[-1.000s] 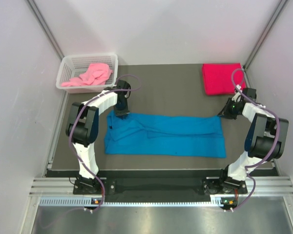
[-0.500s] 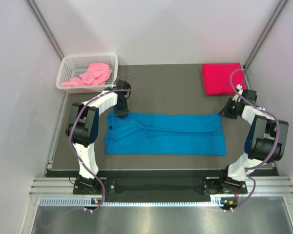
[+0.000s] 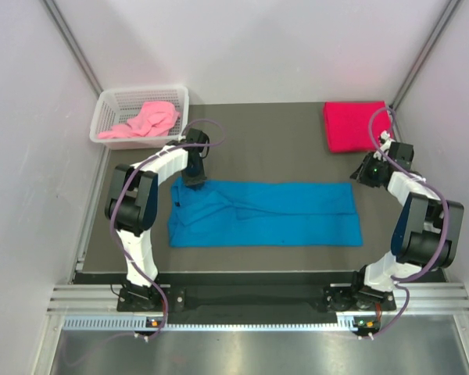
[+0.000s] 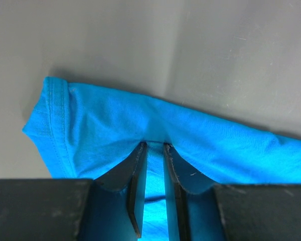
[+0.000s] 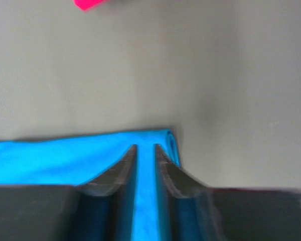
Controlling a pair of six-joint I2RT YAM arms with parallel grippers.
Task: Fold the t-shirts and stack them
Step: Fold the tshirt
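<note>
- Blue t-shirt point(image 3: 266, 213) lies spread as a long band across the middle of the dark table point(image 3: 273, 141). It runs from in front of the left arm almost to the right arm, and its near edge is fairly straight.
- Its left end is the untidier one, with a sleeve and some layered folds showing. The right end finishes in a clean, squared edge.
- Left gripper point(image 3: 194, 181) is down on the far left corner of the blue t-shirt. In the left wrist view its fingers point(image 4: 135, 170) stand slightly parted on the cloth. A stitched sleeve hem lies just to the left of them.
- Right gripper point(image 3: 366, 173) is just beside the far right corner of the blue t-shirt. In the right wrist view its jaws stand slightly parted over the flat corner. No cloth is drawn up between them, so it looks released. That view is somewhat blurred.
- Red t-shirt point(image 3: 353, 125) lies folded into a neat rectangle at the far right corner of the table, well apart from the blue one.
- Pink t-shirt point(image 3: 144, 119) lies crumpled inside the white mesh basket point(image 3: 109, 101), which stands at the far left corner.
</note>
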